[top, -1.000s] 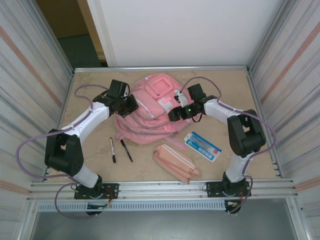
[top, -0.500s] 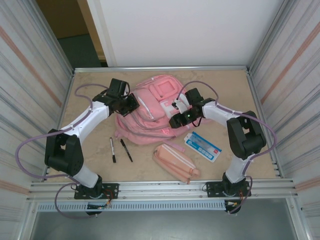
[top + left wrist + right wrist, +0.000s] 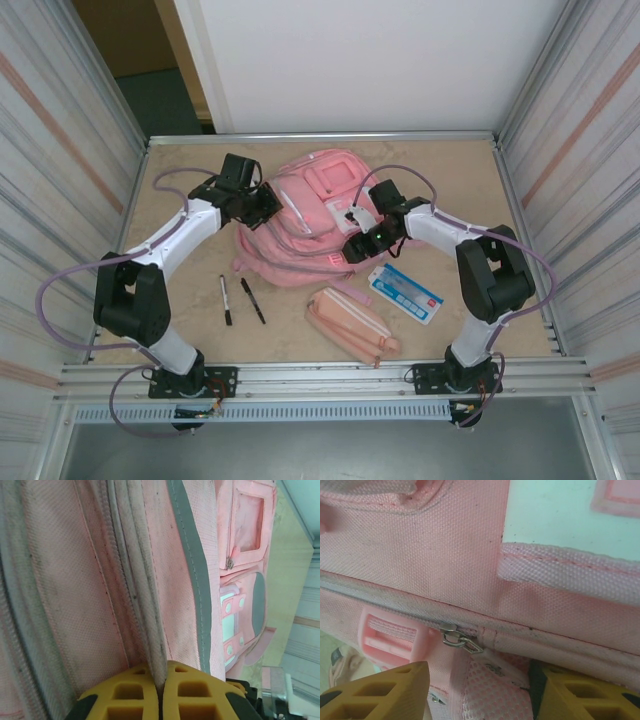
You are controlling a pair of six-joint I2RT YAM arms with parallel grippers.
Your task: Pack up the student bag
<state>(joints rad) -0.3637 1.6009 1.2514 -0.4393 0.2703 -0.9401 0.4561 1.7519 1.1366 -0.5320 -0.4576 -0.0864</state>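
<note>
The pink backpack (image 3: 300, 235) lies flat at the far middle of the table (image 3: 520, 200), front pockets facing up. Its long axis runs slantwise, from the pocket end by the far edge to the strap end pointing toward the near left.

The left claw (image 3: 262, 205) sits on the bag's left side. The left wrist view shows its yellow fingers (image 3: 135, 695) pinched tight on a ridge of fabric beside the zip.

The right claw (image 3: 355, 245) rests on the bag's right side, jaws partly apart, with pink fabric and mesh between them. A metal zip pull (image 3: 462, 641) lies just past the fingertips.

Two pens (image 3: 240, 300), a pencil case (image 3: 350, 322) and a blue-and-white pack (image 3: 405, 292) lie nearer the near edge.
</note>
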